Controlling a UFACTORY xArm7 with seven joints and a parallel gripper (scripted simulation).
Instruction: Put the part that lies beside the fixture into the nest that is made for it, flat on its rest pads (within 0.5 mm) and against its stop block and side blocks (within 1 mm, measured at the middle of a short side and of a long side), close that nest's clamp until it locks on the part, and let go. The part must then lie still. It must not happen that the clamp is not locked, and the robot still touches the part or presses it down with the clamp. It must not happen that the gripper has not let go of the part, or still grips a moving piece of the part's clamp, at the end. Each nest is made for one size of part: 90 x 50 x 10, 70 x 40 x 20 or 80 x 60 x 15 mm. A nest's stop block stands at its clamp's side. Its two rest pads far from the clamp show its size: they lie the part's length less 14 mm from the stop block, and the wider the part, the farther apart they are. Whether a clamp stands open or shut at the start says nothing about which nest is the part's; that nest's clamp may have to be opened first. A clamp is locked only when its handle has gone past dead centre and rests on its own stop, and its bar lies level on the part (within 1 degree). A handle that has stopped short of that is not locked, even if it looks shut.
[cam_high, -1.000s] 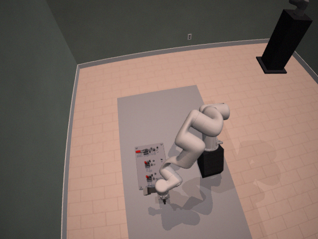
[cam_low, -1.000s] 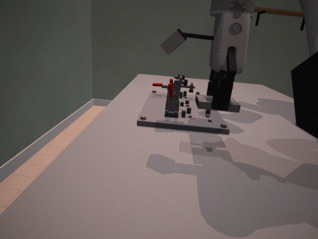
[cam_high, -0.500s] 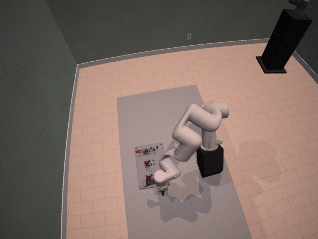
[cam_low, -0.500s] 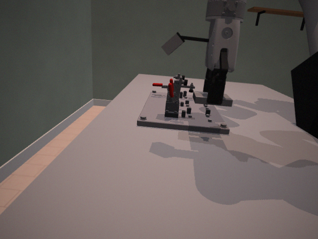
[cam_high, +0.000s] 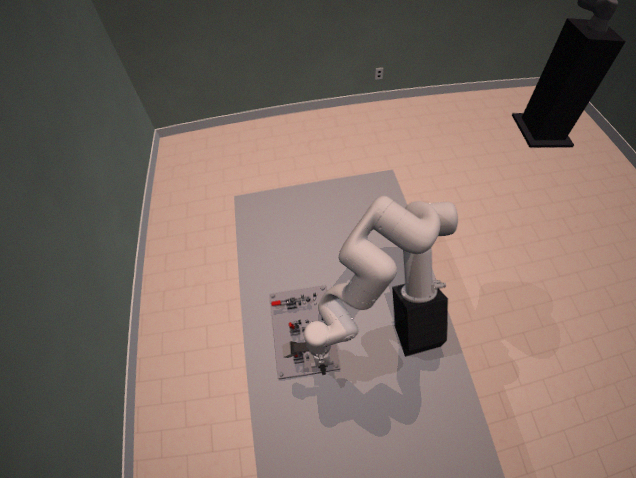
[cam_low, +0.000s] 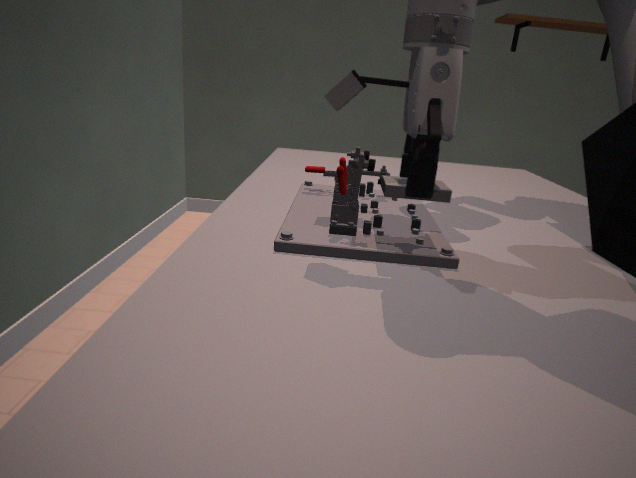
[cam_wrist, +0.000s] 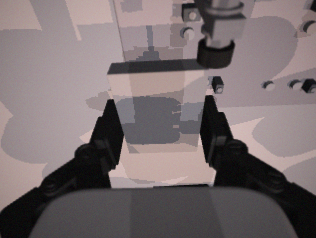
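Left of the flat grey fixture plate (cam_low: 308, 241)'s middle, two red clamp handles (cam_low: 341, 174) show, one upright, one flat. Farther right, your black gripper (cam_wrist: 162, 131), partly closed, grips the pale grey rectangular part (cam_wrist: 157, 80) above the plate; it could catch a clamp bar or blocks.

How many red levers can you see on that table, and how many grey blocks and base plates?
Red levers: 2, one lying flat, one upright; the arm may hide more.
Grey block, gripped in the end effector: 1
Fixture plate: 1
Total: 4
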